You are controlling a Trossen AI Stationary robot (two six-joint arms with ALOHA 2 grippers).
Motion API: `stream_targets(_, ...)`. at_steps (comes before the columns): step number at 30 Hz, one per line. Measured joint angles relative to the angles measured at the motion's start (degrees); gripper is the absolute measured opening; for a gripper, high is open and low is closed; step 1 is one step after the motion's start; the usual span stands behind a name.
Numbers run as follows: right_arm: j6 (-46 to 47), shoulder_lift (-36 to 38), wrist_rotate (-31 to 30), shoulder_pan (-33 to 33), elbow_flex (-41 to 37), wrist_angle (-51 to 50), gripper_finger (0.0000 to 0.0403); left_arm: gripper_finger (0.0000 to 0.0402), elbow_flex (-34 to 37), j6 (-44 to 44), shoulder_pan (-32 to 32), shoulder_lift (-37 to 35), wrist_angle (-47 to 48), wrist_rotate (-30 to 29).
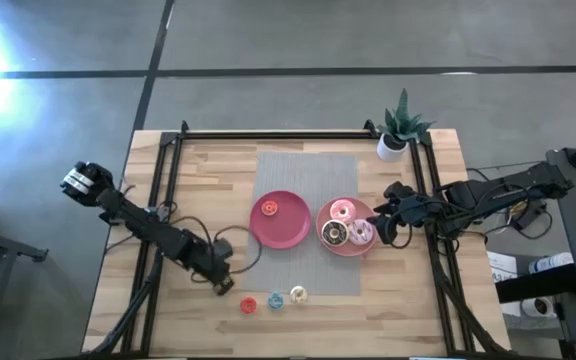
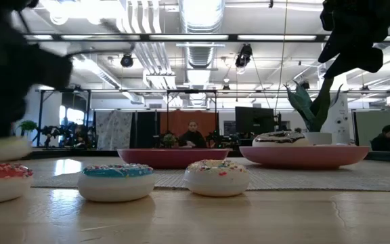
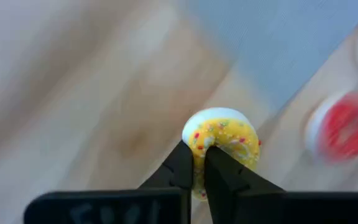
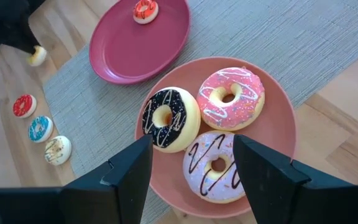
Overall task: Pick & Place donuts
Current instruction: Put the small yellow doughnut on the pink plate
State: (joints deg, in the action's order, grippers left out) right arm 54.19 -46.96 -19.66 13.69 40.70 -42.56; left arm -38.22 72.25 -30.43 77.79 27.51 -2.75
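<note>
The left gripper has its jaws clamped on the yellow donut, held over the table near the grey mat's corner. The right gripper hangs with jaws apart above the salmon plate holding three big donuts. I judge it best to carry the yellow donut level to the darker plate, releasing clear of the small red-orange donut.

A pale wooden table carries a grey woven mat laid down its middle, and a small potted plant stands at its far right corner. On the mat sit two plates side by side (the dark pink plate on the left, the lighter pink plate on the right). Along the mat's near edge lie a red donut, a blue donut and a cream donut in a row.
</note>
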Motion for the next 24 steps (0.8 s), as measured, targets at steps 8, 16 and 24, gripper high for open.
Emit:
stream_targets(8,0.0,0.0,-0.5,0.0,0.0,1.3,0.0215,0.0001,-10.4,-18.6,16.1,2.3,-4.8,-9.5)
stream_targets(16,1.2,0.0,-0.2,0.0,0.0,1.4,0.0215,0.0000,-21.5,-34.1,30.2,15.4,3.1,-3.6)
stream_targets(24,1.3,0.0,0.0,0.0,0.0,1.4,0.0215,0.0035,-25.4,-33.9,31.3,22.5,8.5,-0.7)
